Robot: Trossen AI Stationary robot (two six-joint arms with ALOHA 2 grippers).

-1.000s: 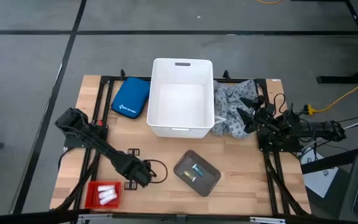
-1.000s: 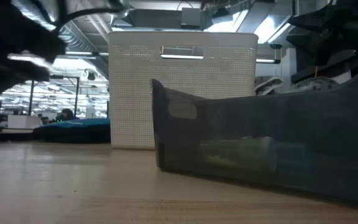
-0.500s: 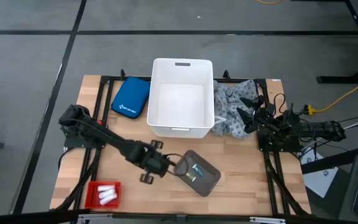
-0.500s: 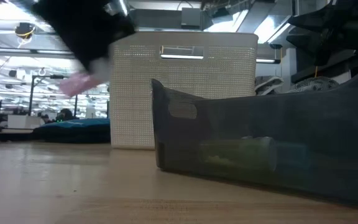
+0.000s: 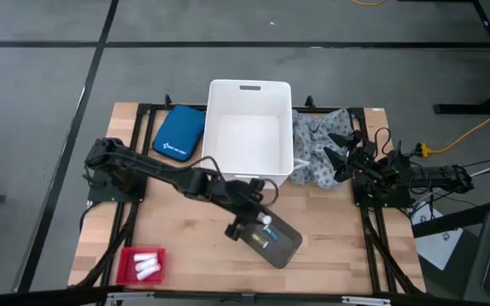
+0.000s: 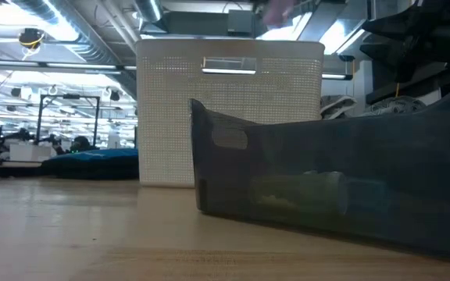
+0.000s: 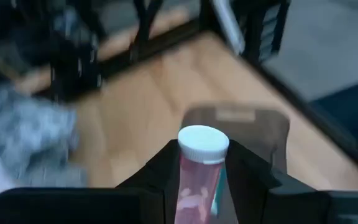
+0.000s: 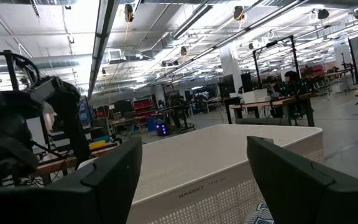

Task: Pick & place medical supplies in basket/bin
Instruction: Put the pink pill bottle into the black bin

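Two arms shared the bench: the left gripper (image 7: 201, 180) clamped what looked like a pink white-capped tube (image 7: 199, 171) over the dark tray (image 5: 270, 236), near the basket (image 5: 248, 133); the right gripper (image 5: 340, 150) waited, fingers spread, over the patterned cloth (image 5: 317, 153) by the right edge.

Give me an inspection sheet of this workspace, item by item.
Surface: wooden table on a black frame.
Job's things: white basket at the back middle, nothing seen inside; patterned cloth beside it; white rolls in the red tray; capped tubes in the dark tray.
Clutter: blue pouch beside the basket.
Grippers: left gripper shut on a pink white-capped tube, over the dark tray; right gripper open, over the cloth.
Cables: yellow cord on the floor.
Surroundings: grey floor; benches beyond.
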